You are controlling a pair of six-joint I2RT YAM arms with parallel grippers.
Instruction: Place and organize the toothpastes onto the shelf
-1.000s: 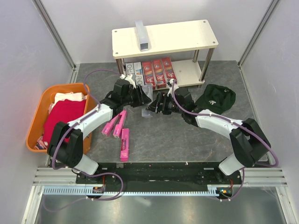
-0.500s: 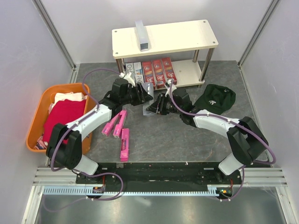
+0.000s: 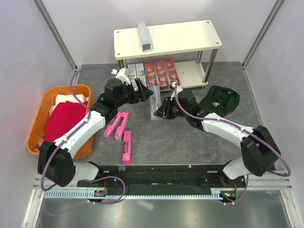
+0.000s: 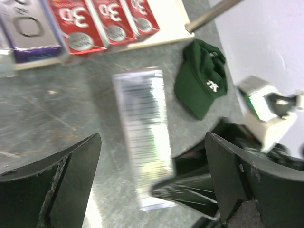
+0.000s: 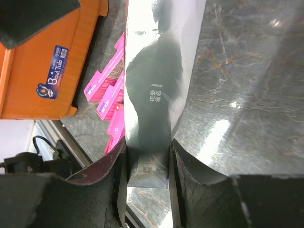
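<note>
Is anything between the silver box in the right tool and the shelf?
Nothing visible on the table between silver box and shelf. Red 3D boxes fill the lower board straight ahead; bare board lies right of them.

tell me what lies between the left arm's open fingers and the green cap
The silver toothpaste box, pinched by the right arm's fingers, lies between the left arm's fingers and the green cap; clearest in the left wrist view.

Bearing one silver-grey box (image 3: 144, 35) on the cream two-tier shelf (image 3: 190, 35), red 3D boxes (image 3: 160, 73) side by side below; leaving three pink boxes (image 3: 122, 127) lying flat apart; gripping a second silver-grey box (image 3: 156, 102) before it.
</note>
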